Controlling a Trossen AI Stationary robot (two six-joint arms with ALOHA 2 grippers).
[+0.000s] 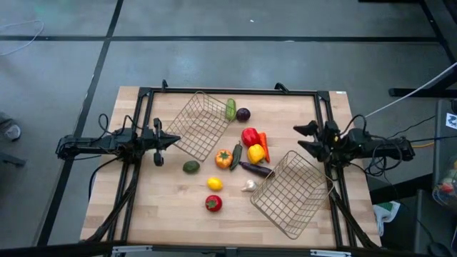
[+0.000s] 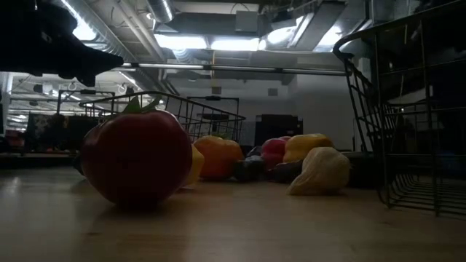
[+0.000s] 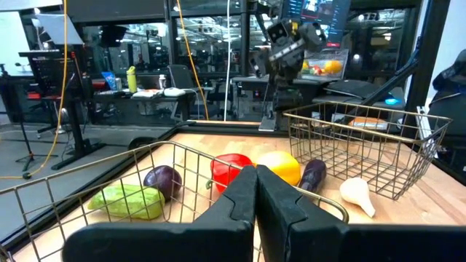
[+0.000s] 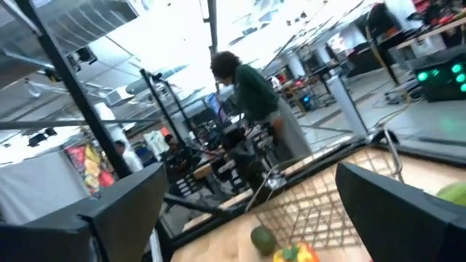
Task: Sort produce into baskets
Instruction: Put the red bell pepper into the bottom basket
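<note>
Two wire baskets stand on the wooden table, one at the far left (image 1: 202, 125) and one at the near right (image 1: 291, 193). The produce lies between them: cucumber (image 1: 230, 108), purple onion (image 1: 243, 114), red pepper (image 1: 249, 135), carrot (image 1: 264, 146), yellow pepper (image 1: 256, 153), orange pepper (image 1: 223, 158), aubergine (image 1: 255, 169), avocado (image 1: 191, 167), lemon (image 1: 214, 183), garlic (image 1: 248, 185) and tomato (image 1: 213, 203). My left gripper (image 1: 173, 140) is shut and empty at the left basket's left corner (image 3: 182, 156). My right gripper (image 1: 305, 138) is open and empty, just beyond the right basket's far side.
A black frame (image 1: 235, 91) runs along the table's far, left and right edges. Bare wood lies at the near left (image 1: 150, 207). In the low view the tomato (image 2: 137, 156) stands nearest and the right basket (image 2: 408, 109) fills the right side. A person (image 4: 255, 94) stands in the room beyond.
</note>
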